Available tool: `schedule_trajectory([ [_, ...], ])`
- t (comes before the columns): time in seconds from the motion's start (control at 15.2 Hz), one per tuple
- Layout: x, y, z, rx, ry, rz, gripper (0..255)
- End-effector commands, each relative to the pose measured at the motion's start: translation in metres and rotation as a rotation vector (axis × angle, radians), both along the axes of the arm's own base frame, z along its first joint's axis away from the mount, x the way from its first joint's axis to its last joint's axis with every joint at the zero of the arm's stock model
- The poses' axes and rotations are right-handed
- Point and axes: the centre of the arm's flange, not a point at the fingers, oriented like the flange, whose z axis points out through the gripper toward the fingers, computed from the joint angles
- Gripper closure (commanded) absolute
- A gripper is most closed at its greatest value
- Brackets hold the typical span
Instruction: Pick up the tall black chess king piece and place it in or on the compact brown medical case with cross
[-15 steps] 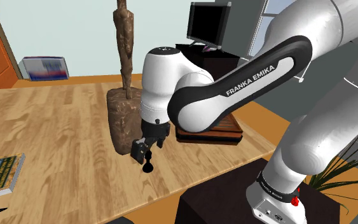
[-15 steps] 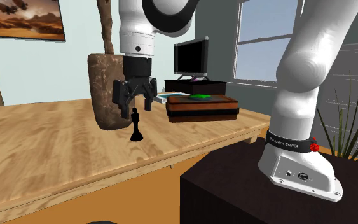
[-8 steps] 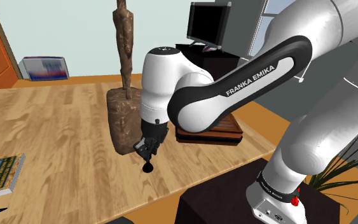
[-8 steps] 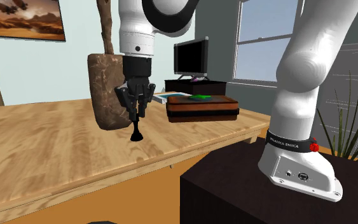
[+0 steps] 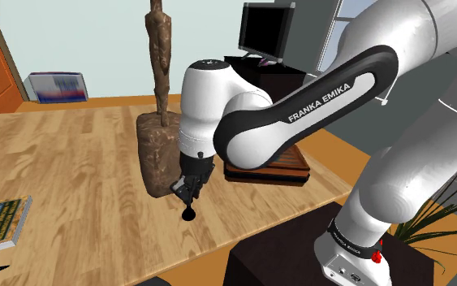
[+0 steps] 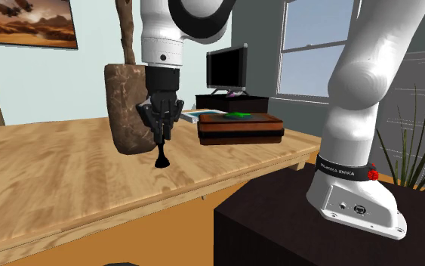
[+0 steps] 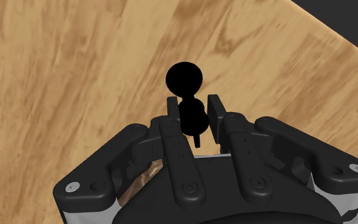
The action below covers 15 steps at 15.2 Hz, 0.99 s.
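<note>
**Gripper Closes on Black King**

The fingers that stood apart a second ago have come together. The gripper point(image 6: 161, 134) now clamps the upper part of the black chess king point(image 6: 161, 155), which hangs upright beneath it. Its base sits at or barely above the wooden table point(image 6: 67, 181); the pictures do not settle which. In the wrist view the two fingers point(image 7: 171, 109) press the piece's narrow top from either side. Just to the second exterior view's left looms a rough brown sculpture block point(image 6: 124, 106). To that view's right and a little farther off lies the brown case point(image 6: 241, 130) with a green cross on its lid, apart from the king. The hold is high and narrow, so a quick swing could let the piece pivot or slip. A low carry would likely knock its base against the case's near edge.
</note>
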Motion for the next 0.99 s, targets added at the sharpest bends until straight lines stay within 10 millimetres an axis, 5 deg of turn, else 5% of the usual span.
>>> schedule_trajectory([
  [0.0, -0.001, -0.001, 0.004, -0.002, 0.004, 0.0, 255],
  [0.92, -0.001, -0.001, 0.078, -0.002, 0.004, 0.0, 255],
])
